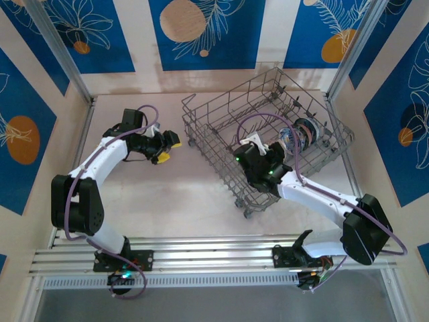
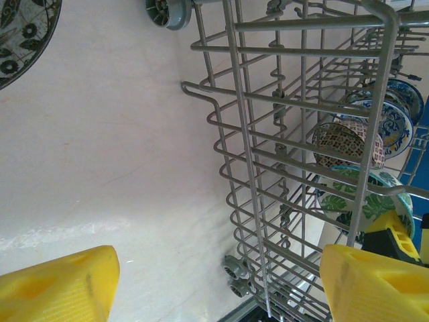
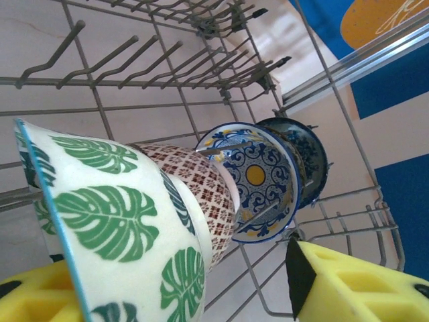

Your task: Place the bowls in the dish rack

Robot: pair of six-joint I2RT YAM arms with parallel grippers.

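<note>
The dish rack (image 1: 268, 127) is a grey wire basket standing askew at centre right. Several bowls (image 1: 299, 131) stand on edge in a row between its tines. In the right wrist view they are a green-leaf bowl (image 3: 120, 228), a red-patterned bowl (image 3: 201, 184), a blue-and-yellow bowl (image 3: 258, 178) and a dark blue bowl (image 3: 308, 157). My right gripper (image 1: 280, 149) (image 3: 201, 295) is inside the rack, open. The green-leaf bowl rests by its left finger and stands apart from the right one. My left gripper (image 1: 169, 150) (image 2: 214, 288) hovers open and empty left of the rack (image 2: 268, 134).
Another dark-patterned bowl (image 2: 20, 33) lies on the table at the top left of the left wrist view. The rack's wheels (image 2: 234, 272) sit near my left gripper. Bare tabletop (image 1: 174, 194) lies between the two arms.
</note>
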